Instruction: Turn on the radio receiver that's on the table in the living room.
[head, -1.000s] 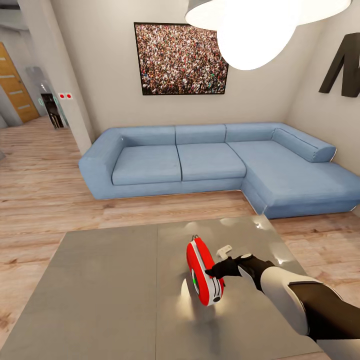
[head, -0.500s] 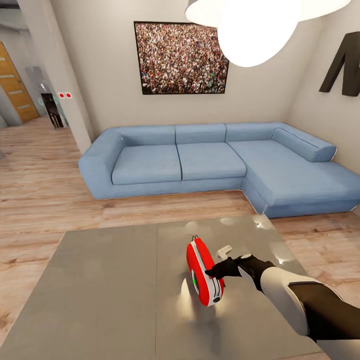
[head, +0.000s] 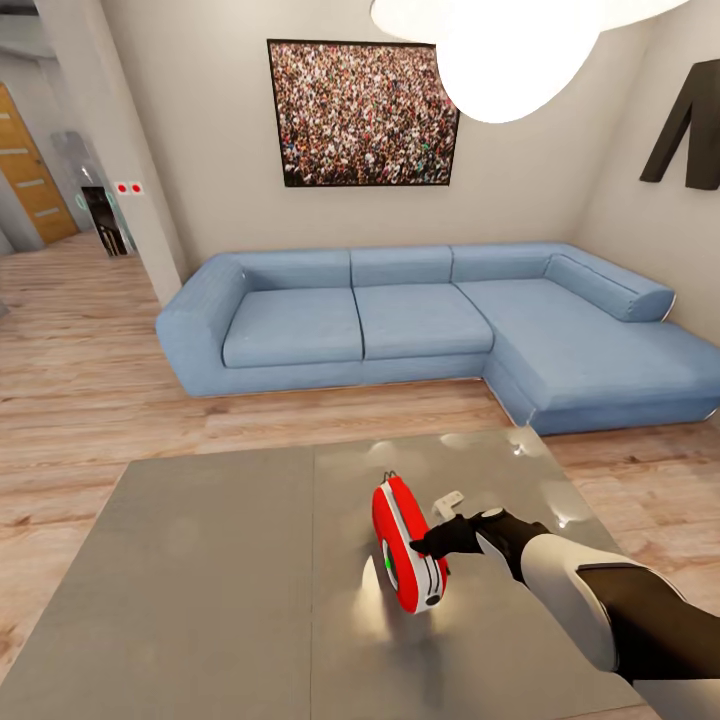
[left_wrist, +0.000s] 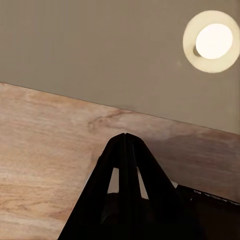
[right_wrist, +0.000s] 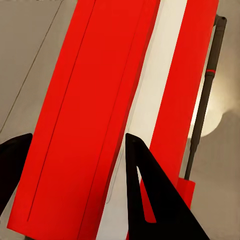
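Right gripper (right_wrist: 75, 145): jaws stand apart, one dark finger on each side of the radio receiver (right_wrist: 115, 110), whose red shell and white side band sit right up against the wrist camera; the jaws hold the radio. In the head view the right gripper (head: 425, 545) sits at the radio receiver's (head: 405, 548) side, just beside the white band, with the arm reaching in from the near right corner of the table (head: 200, 580). The radio is held on edge above the glossy grey top, right of the table's seam, thin handle toward the sofa (head: 420, 320); a small green spot shows on its face, and I cannot say whether it is a switch or a lamp. Left gripper (left_wrist: 123, 150): jaws together, tips meeting in a point, hanging over wood floor (left_wrist: 50, 150) by the table's edge, out of the work. My read: the step in hand is holding the radio up in the right gripper, with nothing at the switch yet. To do it well I would keep the grip firm, since the radio is held up off the slick top. I would watch the head view for any shift in the grip.
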